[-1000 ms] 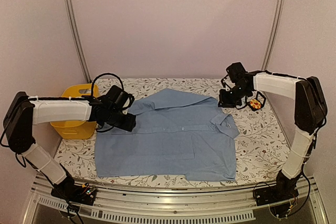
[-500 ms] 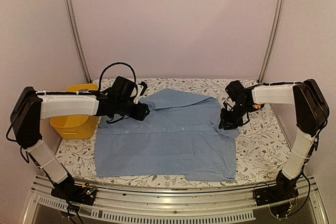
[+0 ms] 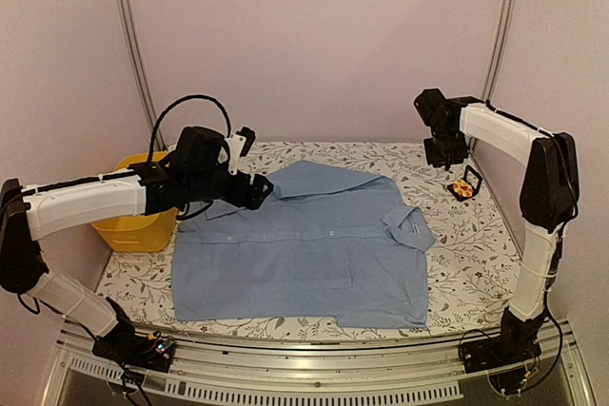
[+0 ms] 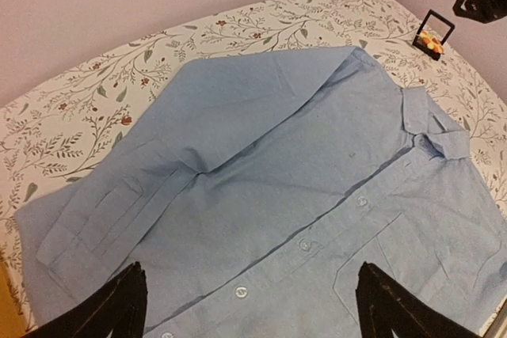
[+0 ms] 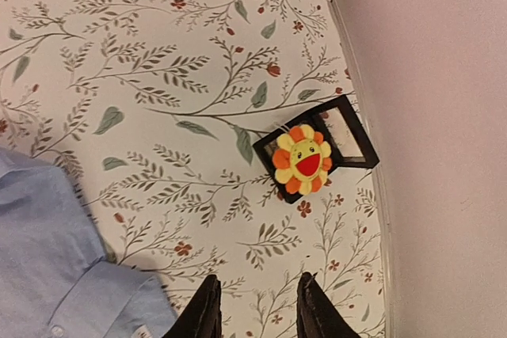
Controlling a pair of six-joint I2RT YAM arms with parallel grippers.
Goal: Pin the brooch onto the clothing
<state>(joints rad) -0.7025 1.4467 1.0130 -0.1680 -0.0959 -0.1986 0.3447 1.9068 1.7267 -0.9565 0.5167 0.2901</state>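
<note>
- The brooch (image 5: 302, 160) lay on a small black square frame (image 5: 348, 136) at the far right of the worktop (image 3: 476, 254), close to the side wall and well apart from the shirt (image 3: 304, 244)
- The right jaws hung above it, partly parted with nothing between them; the flower sat ahead of the tips, not between them
- The left jaws stood wide apart and empty over the shirt's far sleeve, gripping no cloth
- Risk: the brooch is small and perched on the frame, so a descent slightly off line would likely nudge it away or pinch the frame along with it
- Risk: the wall leaves little room on that side, so a finger could catch it
- Risk: the pin side faced down and unseen; a grasp across the petals might leave the pin pointing the wrong way
- Risk: the shirt lay loose, so the cloth would probably bunch under a push unless held taut
- Surface: a pale cloth printed with leafy sprigs, a yellow basket (image 3: 133, 225) at its left edge
- Room: plain lilac walls (image 3: 314, 45) and two metal uprights (image 3: 133, 45)
</note>
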